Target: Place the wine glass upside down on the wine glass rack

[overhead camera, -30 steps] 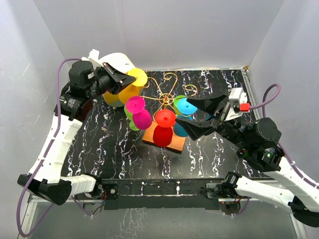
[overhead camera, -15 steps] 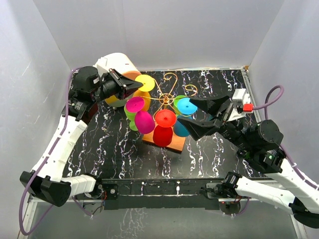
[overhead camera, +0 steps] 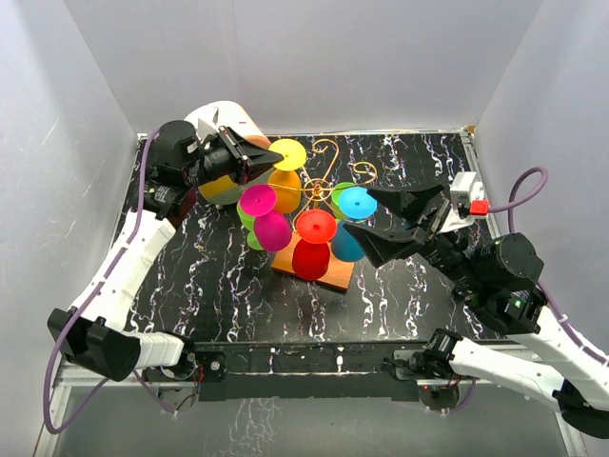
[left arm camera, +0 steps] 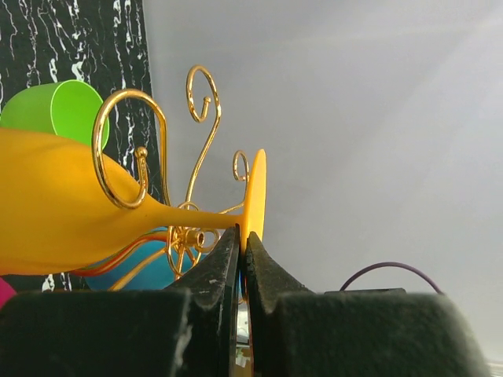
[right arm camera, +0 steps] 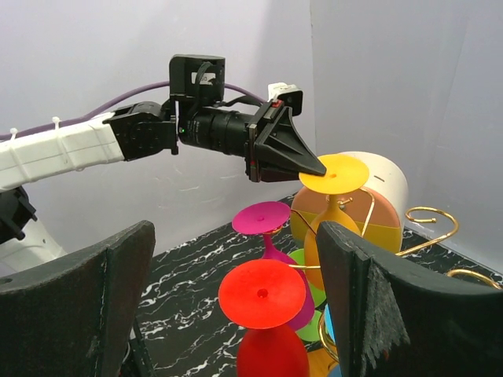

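Lower right of centre: R gripper (overhead camera: 357, 211), jaws wide apart, nothing held, pointed at rack (overhead camera: 334, 275). Rack mid-frame on table (overhead camera: 209, 276); red glass (overhead camera: 315, 226) hung foot-up at front. Up-left of rack: yellow glass (overhead camera: 290, 154), foot up, bowl down, stem against gold curl; seated or not, can't tell. L gripper (left arm camera: 242, 239) pinched tight on foot rim. Behind, upper left: drum (overhead camera: 226, 116).

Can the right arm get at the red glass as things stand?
Probably yes. The right fingers are open and face it; the right wrist view shows the red glass framed between them, nothing in front. The blue glass hangs close and may get bumped.
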You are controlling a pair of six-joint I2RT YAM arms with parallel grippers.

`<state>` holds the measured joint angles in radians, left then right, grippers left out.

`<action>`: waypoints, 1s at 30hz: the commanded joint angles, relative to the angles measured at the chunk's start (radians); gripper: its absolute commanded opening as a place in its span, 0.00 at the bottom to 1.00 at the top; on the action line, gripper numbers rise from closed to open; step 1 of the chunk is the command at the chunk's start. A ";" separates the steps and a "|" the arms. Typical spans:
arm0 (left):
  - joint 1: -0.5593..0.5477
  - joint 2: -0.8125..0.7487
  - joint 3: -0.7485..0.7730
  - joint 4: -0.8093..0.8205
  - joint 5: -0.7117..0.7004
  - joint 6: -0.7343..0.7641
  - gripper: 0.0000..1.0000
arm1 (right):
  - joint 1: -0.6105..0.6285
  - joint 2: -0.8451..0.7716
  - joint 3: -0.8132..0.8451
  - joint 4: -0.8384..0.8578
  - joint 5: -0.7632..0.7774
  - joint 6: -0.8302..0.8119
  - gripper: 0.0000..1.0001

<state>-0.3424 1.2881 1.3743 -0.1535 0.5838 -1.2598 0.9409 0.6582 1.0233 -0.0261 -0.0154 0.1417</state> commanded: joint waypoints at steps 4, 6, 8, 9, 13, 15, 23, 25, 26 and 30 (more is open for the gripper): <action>0.005 0.017 0.024 0.097 0.054 -0.030 0.00 | 0.002 -0.025 0.018 0.018 0.035 0.012 0.83; 0.005 0.023 0.003 0.138 0.056 -0.051 0.00 | 0.002 -0.031 0.020 0.016 0.038 0.014 0.83; 0.005 0.033 0.002 0.161 0.054 -0.055 0.00 | 0.002 -0.036 0.023 0.013 0.041 0.015 0.83; 0.005 0.039 0.008 0.164 0.051 -0.053 0.00 | 0.002 -0.038 0.025 0.010 0.043 0.016 0.83; 0.005 0.074 0.054 0.159 0.041 -0.030 0.00 | 0.002 -0.044 0.028 0.000 0.045 0.019 0.83; 0.005 0.093 0.075 0.153 0.037 -0.020 0.00 | 0.002 -0.046 0.030 -0.007 0.029 0.019 0.82; 0.014 0.142 0.090 0.162 0.027 -0.014 0.00 | 0.002 -0.043 0.035 -0.021 -0.004 0.030 0.83; 0.023 0.135 0.092 0.146 0.014 -0.002 0.00 | 0.002 -0.043 0.036 -0.025 0.002 0.032 0.83; 0.031 0.130 0.093 0.137 0.012 0.005 0.00 | 0.002 -0.044 0.035 -0.026 0.005 0.033 0.83; 0.069 0.092 0.085 0.108 0.004 0.049 0.00 | 0.002 -0.048 0.030 -0.026 0.015 0.036 0.83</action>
<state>-0.3122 1.4464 1.4231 -0.0319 0.5900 -1.2621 0.9409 0.6212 1.0237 -0.0570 -0.0059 0.1669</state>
